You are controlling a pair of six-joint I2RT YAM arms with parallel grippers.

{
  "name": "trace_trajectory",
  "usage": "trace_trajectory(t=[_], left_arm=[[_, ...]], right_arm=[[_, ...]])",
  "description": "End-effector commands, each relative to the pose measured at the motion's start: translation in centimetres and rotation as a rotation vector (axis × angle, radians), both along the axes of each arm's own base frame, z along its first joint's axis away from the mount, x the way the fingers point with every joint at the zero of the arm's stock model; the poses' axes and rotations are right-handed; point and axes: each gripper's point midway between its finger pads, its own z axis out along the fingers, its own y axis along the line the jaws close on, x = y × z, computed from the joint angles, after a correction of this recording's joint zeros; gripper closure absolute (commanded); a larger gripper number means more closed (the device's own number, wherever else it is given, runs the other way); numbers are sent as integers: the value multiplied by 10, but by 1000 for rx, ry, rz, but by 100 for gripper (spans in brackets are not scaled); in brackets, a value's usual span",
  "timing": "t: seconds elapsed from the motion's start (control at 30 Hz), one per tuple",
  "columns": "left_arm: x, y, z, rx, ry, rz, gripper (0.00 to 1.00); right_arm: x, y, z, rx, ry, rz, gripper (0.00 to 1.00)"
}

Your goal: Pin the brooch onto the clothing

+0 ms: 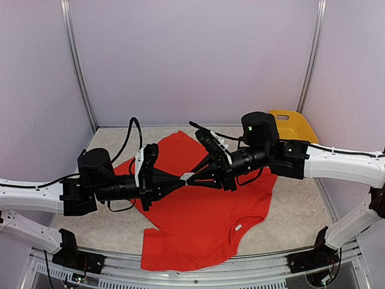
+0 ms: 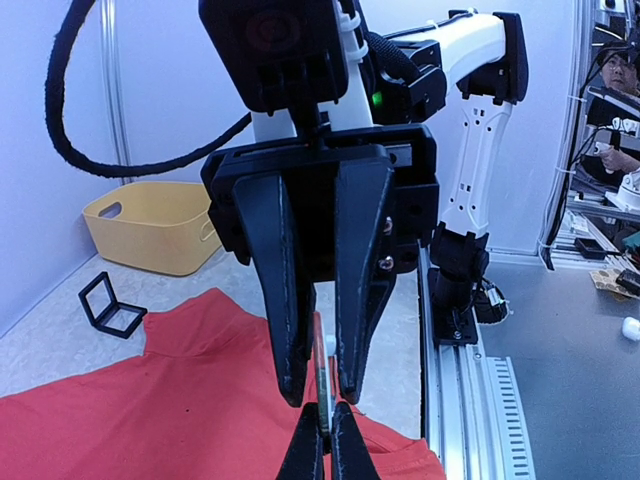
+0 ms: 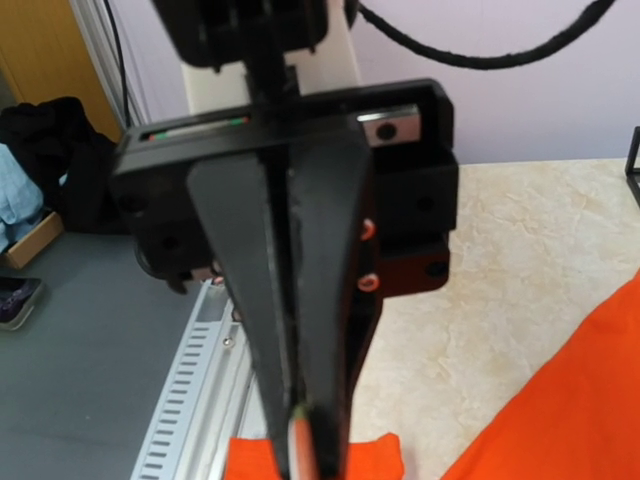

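The bright red T-shirt (image 1: 198, 223) lies flat on the table, its small white label (image 1: 239, 227) towards the near right. It also shows in the left wrist view (image 2: 150, 400) and the right wrist view (image 3: 560, 400). My two grippers meet tip to tip above the shirt's middle. Between them is the brooch (image 1: 188, 177), a thin disc seen edge-on (image 2: 323, 385), held clear of the fabric. My left gripper (image 2: 326, 445) is shut on its lower edge. My right gripper (image 1: 195, 174) comes from the other side with its fingers (image 2: 285, 300) slightly open around the brooch.
A yellow basket (image 1: 292, 125) stands at the back right corner and also shows in the left wrist view (image 2: 160, 225). A small open black case (image 2: 112, 305) lies on the table beyond the shirt. A metal rail (image 1: 210, 274) runs along the near table edge.
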Motion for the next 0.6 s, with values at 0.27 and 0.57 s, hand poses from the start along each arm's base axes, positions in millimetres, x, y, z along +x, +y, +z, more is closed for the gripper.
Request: trace_trajectory(t=[0.27, 0.57], left_arm=[[-25, -3, 18, -55, -78, -101, 100], [-34, -1, 20, -70, -92, -146, 100]], right_arm=[[30, 12, -5, -18, -32, -135, 85], [35, 17, -5, -32, -35, -140, 97]])
